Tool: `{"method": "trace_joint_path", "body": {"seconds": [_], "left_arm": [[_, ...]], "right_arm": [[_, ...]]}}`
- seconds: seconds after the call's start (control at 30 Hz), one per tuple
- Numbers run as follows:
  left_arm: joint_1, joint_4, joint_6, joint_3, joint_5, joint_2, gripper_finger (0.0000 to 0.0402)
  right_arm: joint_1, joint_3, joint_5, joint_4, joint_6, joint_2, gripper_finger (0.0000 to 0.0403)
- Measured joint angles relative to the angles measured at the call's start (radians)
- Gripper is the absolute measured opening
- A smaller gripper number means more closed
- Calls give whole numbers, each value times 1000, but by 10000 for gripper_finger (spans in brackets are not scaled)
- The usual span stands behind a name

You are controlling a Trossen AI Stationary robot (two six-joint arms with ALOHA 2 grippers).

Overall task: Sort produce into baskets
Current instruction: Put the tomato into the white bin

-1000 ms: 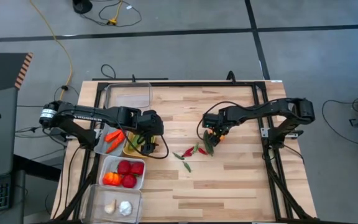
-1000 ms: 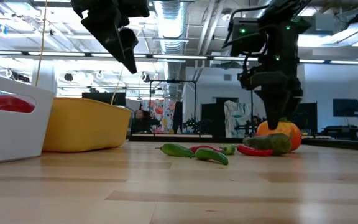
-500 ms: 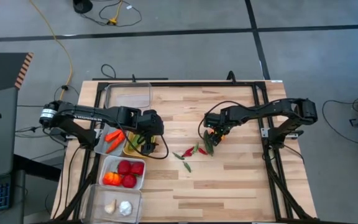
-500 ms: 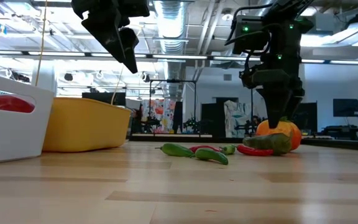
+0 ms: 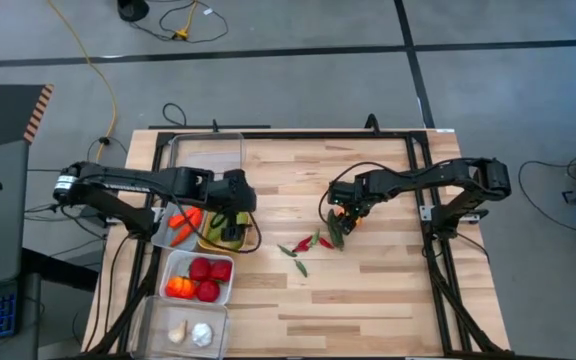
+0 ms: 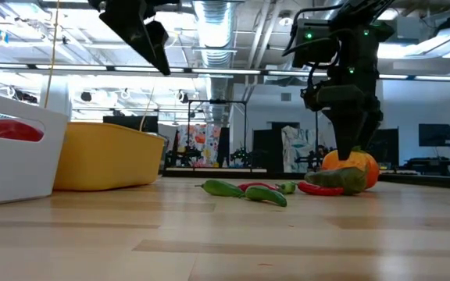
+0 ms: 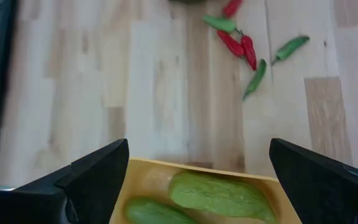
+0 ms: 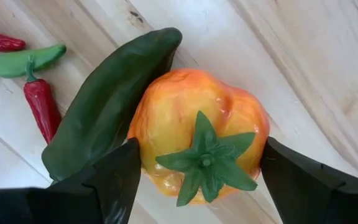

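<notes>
My left gripper (image 5: 233, 215) hangs open and empty above the yellow basket (image 7: 166, 168), which holds two green cucumbers (image 7: 219, 196). It shows high up in the low view (image 6: 161, 58). My right gripper (image 8: 201, 144) points down and is closed on an orange-yellow pepper (image 8: 191, 124) on the table. One finger stands at each side of the pepper. A dark green cucumber (image 8: 104, 112) lies against the pepper. Small red and green chillies (image 5: 303, 248) lie scattered on the table between the two arms. My right gripper holds the pepper from above, its fingers (image 8: 120, 180) at the pepper's two sides (image 8: 143, 134). They touch it. The pepper rests on the table, stem up.
A grey basket (image 5: 161, 232) holds carrots (image 5: 182, 224). A white basket (image 5: 230, 285) holds tomatoes and a pepper. A clear basket (image 5: 148, 320) at the near left holds garlic. Another clear basket (image 5: 208, 152) stands at the far left. Bare table lies to the near right.
My left gripper has gone a little toward the table's left edge and up, and stays open above the yellow basket. My right gripper stays over the pepper.
</notes>
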Motion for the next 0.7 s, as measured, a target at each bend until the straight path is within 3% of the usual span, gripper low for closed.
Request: {"method": "trace_joint_path", "body": {"seconds": [0.47,0.7], "left_arm": [[0,-62,-48,0,-105,-188,377],[0,-77,-34,0,-114,-254,377]], "right_arm": [[25,172,1,50,-41,-2,327],[105,191,1,375,-46,0,327]]}}
